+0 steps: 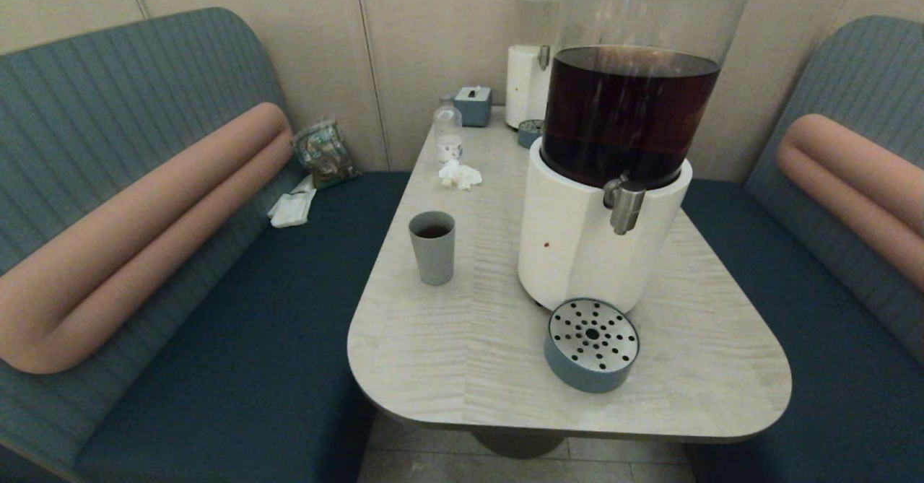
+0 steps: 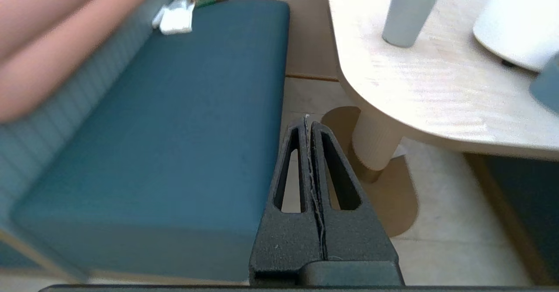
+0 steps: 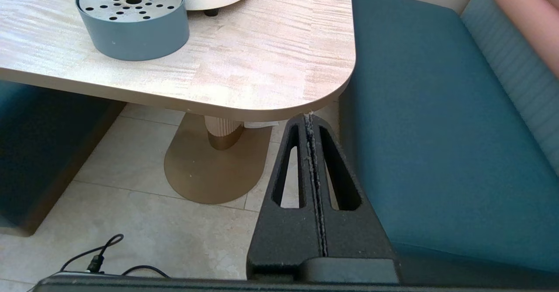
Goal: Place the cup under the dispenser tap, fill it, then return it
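The grey-blue cup (image 1: 432, 247) stands upright on the table, left of the dispenser's white base, with dark liquid fairly high inside it; the left wrist view shows the cup (image 2: 409, 10) too. The brushed-steel dispenser tap (image 1: 625, 204) juts from the white base under the tank of dark brown liquid, with no cup beneath it. My left gripper (image 2: 307, 121) is shut and empty, held low beside the left bench, below the table edge. My right gripper (image 3: 309, 118) is shut and empty, low beside the table's near right corner. Neither arm appears in the head view.
A round blue-grey drip tray (image 1: 591, 344) with a perforated steel top sits in front of the dispenser base. A clear bottle (image 1: 447, 132), crumpled tissue (image 1: 459, 175), a tissue box (image 1: 473, 105) and a second, paler dispenser (image 1: 530, 71) stand further back. Benches (image 1: 238, 367) flank the table.
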Robot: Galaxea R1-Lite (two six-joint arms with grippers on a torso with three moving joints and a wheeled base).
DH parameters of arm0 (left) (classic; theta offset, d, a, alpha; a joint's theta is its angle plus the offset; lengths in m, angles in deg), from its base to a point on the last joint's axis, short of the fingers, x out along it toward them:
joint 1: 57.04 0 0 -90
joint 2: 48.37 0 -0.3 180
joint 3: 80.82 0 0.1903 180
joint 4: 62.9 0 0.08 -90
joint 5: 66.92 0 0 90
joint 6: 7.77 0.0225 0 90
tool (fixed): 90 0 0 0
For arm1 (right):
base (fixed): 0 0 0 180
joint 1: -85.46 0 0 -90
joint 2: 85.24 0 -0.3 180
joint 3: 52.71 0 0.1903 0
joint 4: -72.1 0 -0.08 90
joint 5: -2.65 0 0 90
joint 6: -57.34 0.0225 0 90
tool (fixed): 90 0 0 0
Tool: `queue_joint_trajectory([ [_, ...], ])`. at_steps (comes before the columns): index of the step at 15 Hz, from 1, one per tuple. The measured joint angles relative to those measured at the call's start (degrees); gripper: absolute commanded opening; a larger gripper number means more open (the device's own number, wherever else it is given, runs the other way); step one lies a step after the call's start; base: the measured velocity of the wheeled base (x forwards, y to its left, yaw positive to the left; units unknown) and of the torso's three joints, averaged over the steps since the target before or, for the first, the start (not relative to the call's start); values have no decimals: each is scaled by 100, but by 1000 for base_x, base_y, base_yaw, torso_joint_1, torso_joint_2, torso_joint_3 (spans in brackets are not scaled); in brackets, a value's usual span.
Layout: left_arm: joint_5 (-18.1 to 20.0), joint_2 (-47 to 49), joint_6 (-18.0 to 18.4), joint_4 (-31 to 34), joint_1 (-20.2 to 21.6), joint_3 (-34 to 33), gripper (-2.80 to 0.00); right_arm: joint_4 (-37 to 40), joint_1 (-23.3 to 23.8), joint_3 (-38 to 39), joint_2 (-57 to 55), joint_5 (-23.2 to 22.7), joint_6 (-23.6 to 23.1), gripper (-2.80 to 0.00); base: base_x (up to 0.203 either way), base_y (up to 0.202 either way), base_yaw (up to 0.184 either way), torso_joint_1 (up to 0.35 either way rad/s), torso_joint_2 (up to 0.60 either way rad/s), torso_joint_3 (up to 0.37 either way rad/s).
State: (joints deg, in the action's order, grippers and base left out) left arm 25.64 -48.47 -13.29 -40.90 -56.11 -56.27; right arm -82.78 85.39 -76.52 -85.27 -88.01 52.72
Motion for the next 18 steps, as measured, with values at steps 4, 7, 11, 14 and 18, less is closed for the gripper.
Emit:
queue_joint_trajectory([
  [4, -159, 0, -225, 260, 0, 72, -280, -2, 0, 0, 0, 0, 0, -280, 0, 0, 0, 0, 0, 0],
  [7, -219, 0, 193, 360, -6, 58, -280, -2, 0, 0, 0, -5, 0, -280, 0, 0, 0, 0, 0, 0],
  [11, -204, 0, 660, 305, -26, -22, -280, -2, 0, 0, 0, -2, 0, -280, 0, 0, 0, 0, 0, 0],
  [14, -194, 0, 634, 288, -27, -39, -280, -5, 0, 0, 0, -2, 0, -280, 0, 0, 0, 0, 0, 0],
  [18, -205, 0, 571, 285, -26, -41, -280, -5, 0, 0, 0, -2, 2, -280, 0, 0, 0, 0, 0, 0],
])
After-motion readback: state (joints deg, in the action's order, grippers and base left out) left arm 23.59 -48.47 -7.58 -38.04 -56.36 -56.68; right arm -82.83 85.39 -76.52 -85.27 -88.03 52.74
